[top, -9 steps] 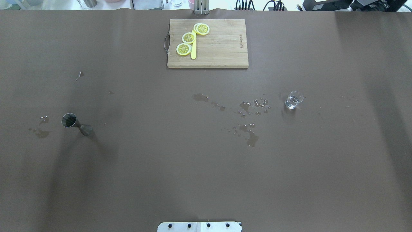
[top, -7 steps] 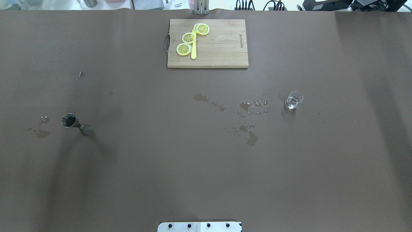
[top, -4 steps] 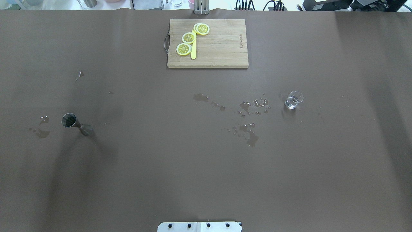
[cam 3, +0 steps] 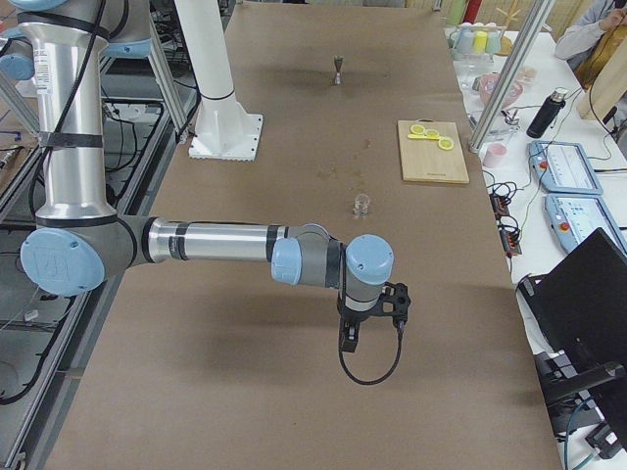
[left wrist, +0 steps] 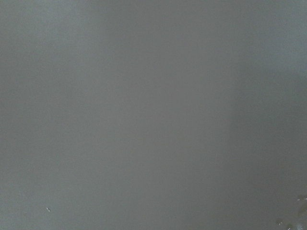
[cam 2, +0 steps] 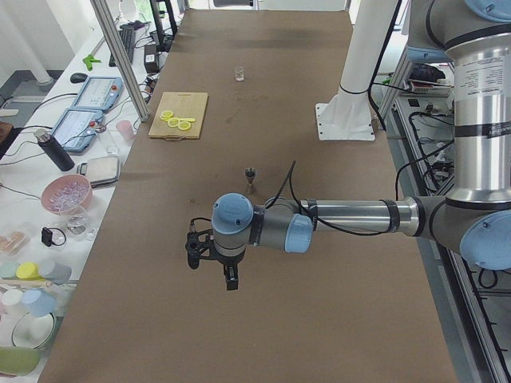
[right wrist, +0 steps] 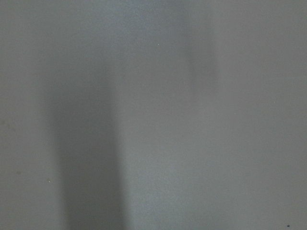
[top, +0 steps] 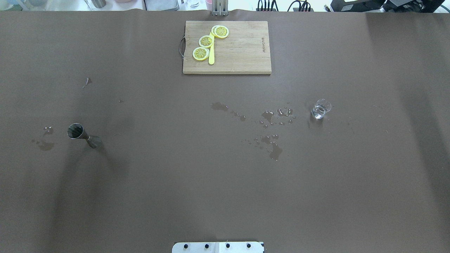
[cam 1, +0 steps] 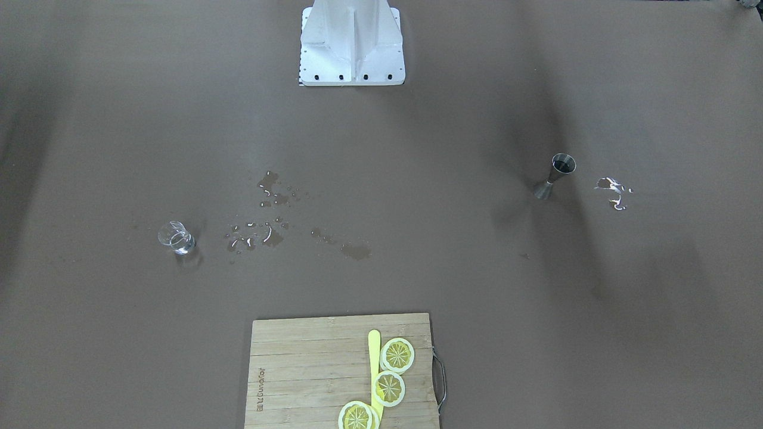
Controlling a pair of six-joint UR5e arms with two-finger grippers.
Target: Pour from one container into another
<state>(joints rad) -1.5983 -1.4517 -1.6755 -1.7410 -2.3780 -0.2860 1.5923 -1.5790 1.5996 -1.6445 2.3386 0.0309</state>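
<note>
The glass [top: 320,109] is standing upright at about 3 o'clock on the table [top: 225,196] in the overhead view, with a little clear liquid showing in its base. The jigger [top: 83,135] is standing upright at about 9 o'clock, well apart from the glass, its dark mouth facing up.

Nothing is touching either one. In the right side view the right gripper [cam 3: 370,323] is hanging over bare table, and the glass [cam 3: 361,204] is sitting at its 12 o'clock, well apart. In the left side view the left gripper [cam 2: 211,262] is hanging over bare table too, with the jigger [cam 2: 251,179] at its 1 o'clock, well apart. Neither gripper is touching anything. How wide either pair of jaws is standing cannot be told from these side views, and both wrist cameras are showing only table.

Wet spots [top: 270,119] are lying at 9 o'clock of the glass, and a smaller patch [top: 44,144] at 8 o'clock of the jigger. A board [top: 242,49] bearing lemon slices [top: 205,41] is lying at the table's 12 o'clock.
</note>
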